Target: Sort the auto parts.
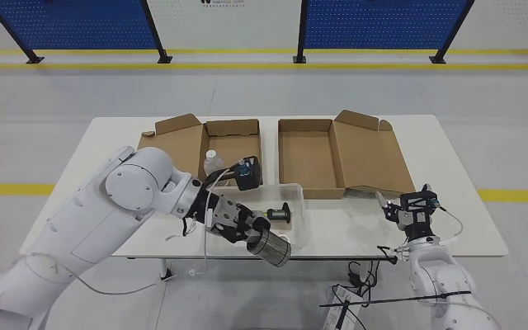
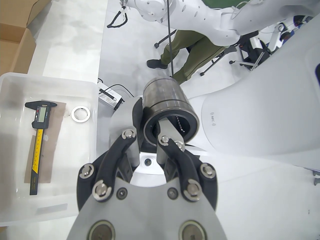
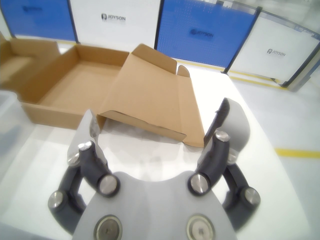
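My left gripper point(image 2: 151, 118) is shut on a dark metal cylindrical bearing point(image 2: 167, 101), with one finger inside its bore and the other on its outer wall. In the top view the bearing point(image 1: 270, 247) hangs just past the table's front edge, beside the near corner of a clear plastic tray point(image 1: 293, 191). Inside the tray point(image 2: 50, 81) lie a digital caliper point(image 2: 38, 136) and a metal washer point(image 2: 73, 114). My right gripper point(image 3: 157, 116) is open and holds nothing. It hovers over the table's front right point(image 1: 404, 205), near the right box's flap.
Two open cardboard boxes stand at the back, a left one point(image 1: 231, 148) and a right one point(image 1: 309, 157). The right box's flap point(image 3: 155, 96) slopes down to the table. A clear plastic bottle stands in the left box.
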